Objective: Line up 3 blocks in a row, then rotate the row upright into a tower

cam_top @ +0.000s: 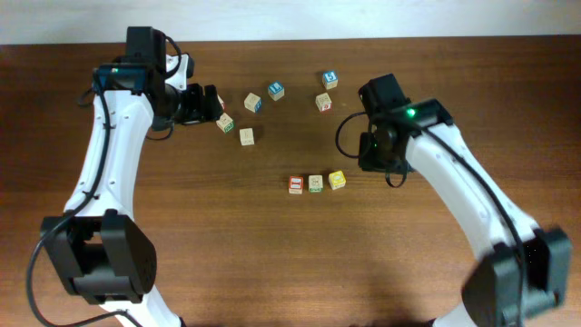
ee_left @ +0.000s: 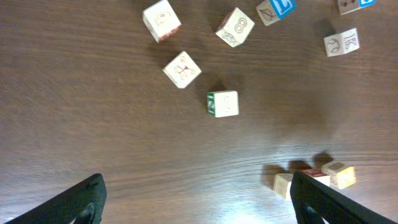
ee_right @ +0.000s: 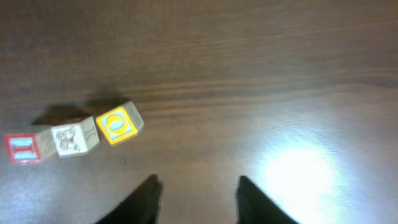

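— Item one, the three blocks (cam_top: 315, 183): where are they entered?

— They are entered as one row near the middle of the table (cam_top: 272, 263). From left to right in the overhead view are listed the red-bordered block (cam_top: 296, 184), the middle block (cam_top: 315, 183) and the yellow-faced block (cam_top: 337, 180).

— How is the long axis recorded?

— As cubes, no long axis of their own is shown. The row's axis is recorded as running side to side across the table, with the yellow end set slightly higher in the overhead view. The red-bordered face and the yellow face, which is marked with a ring, are turned upward. The middle block's top is noted as pale with a line drawing. The first two blocks are squared with each other, with a small gap between them. The yellow-faced block is twisted a little off that line and set slightly apart from its neighbour.

— Item two, the grippers?

— The left gripper (ee_left: 198, 202) is listed with fingers spread wide and nothing between them, near the loose cubes (cam_top: 252, 102) and well apart from the row. The right gripper (ee_right: 196, 200) is listed with blurred fingers at a narrower gap and nothing gripped. It is placed just beyond the yellow end, and the row is not touched.

— Other stock?

— Seven loose cubes are scattered toward the upper part of the overhead view, some of them blue-faced.
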Robot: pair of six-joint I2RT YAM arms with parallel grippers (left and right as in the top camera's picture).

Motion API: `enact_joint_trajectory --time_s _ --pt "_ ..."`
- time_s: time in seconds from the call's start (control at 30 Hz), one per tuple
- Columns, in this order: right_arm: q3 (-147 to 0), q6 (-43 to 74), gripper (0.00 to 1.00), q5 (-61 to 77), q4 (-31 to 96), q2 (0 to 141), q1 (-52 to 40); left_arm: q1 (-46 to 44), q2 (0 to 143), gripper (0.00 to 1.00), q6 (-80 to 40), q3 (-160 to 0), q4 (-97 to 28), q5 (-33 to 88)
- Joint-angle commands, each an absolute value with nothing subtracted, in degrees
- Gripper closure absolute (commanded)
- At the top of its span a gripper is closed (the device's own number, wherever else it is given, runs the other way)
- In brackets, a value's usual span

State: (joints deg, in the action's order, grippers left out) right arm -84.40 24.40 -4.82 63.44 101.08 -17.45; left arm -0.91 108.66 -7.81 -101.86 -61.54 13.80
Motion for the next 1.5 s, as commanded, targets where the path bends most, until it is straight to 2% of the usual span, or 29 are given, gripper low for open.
enact_joint_trajectory --time_s 0.0,0.07,0.17,0.3,0.47,0.63,0.77,1.03,1.17,1.37,1.47 --pt "-84.2 18.3 0.66 6.8 59.9 107.7 -14.4 -3.9 109.3 0.32 -14.8 -99.3 -60.9 14.6" --pt "-84.2 16.7 0.68 11.4 57.0 111.3 -13.5 -6.0 109.7 0.48 -20.8 -97.7 -60.6 12.5" --pt "-84.2 16.3 0.69 14.7 54.5 114.9 -13.5 -9.0 109.9 0.59 -24.0 -96.1 -59.7 10.5" --pt "-84.2 16.3 0.70 15.0 53.7 117.7 -13.5 -12.7 109.9 0.65 -27.1 -95.7 -59.4 5.8" --pt "-83.8 16.9 0.75 16.2 52.4 118.8 -14.7 -15.3 110.2 0.65 -27.4 -95.7 -58.3 4.6" --pt "-81.6 24.7 0.76 15.2 52.4 118.8 -15.5 -15.8 111.7 0.62 -27.4 -95.7 -58.2 4.7" --pt "-80.2 25.2 0.78 15.3 52.4 118.8 -15.7 -15.9 113.3 0.62 -27.4 -95.7 -58.1 4.7" --pt "-80.2 29.7 0.81 17.4 48.8 118.8 -21.1 -16.1 113.5 0.62 -27.4 -95.7 -57.5 4.7" --pt "-80.3 29.4 0.81 17.4 48.6 118.8 -21.2 -16.1 113.5 0.61 -27.4 -95.7 -57.5 4.7" --pt "-90.3 19.4 0.79 17.8 54.4 118.5 -21.1 -16.0 113.5 0.61 -27.4 -95.7 -56.5 4.1" --pt "-95.5 18.6 0.75 17.8 56.4 118.5 -21.1 -15.2 113.5 0.48 -27.4 -95.7 -55.0 -7.0"
